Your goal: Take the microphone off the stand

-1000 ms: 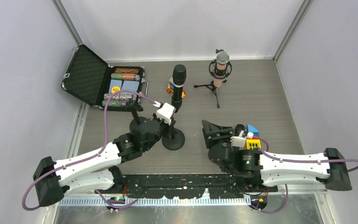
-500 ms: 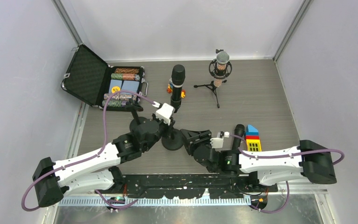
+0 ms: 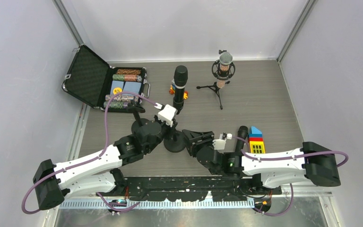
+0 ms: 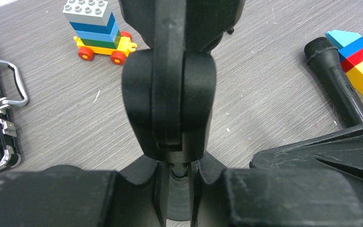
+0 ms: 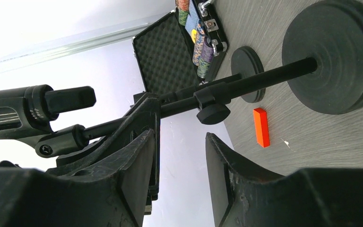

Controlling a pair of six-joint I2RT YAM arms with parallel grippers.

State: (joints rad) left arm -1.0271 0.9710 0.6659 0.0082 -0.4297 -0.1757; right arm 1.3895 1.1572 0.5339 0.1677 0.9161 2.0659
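Note:
A black microphone [image 3: 180, 86] sits upright in the clip of a black stand with a round base [image 3: 176, 141]. My left gripper [image 3: 168, 126] is shut on the stand's pole [image 4: 180, 171], just under the clip [image 4: 169, 101]. My right gripper [image 3: 194, 140] is open and empty, well above the table, just right of the base. In the right wrist view its jaws [image 5: 179, 172] stand apart, with the base [image 5: 333, 56], the pole [image 5: 264, 78] and the microphone [image 5: 26, 112] beyond them.
A second black microphone [image 3: 240, 138] lies by a toy block house [image 3: 256, 140]. A silver microphone on a tripod [image 3: 223, 68] stands at the back. An open case of chips [image 3: 108, 85], a toy block car [image 4: 98, 29], another small round stand base [image 3: 140, 126] and an orange block [image 5: 261, 126] are around.
My right arm has swung left from beside the toy house to the stand's base, uncovering the lying microphone. My left gripper has stayed on the pole.

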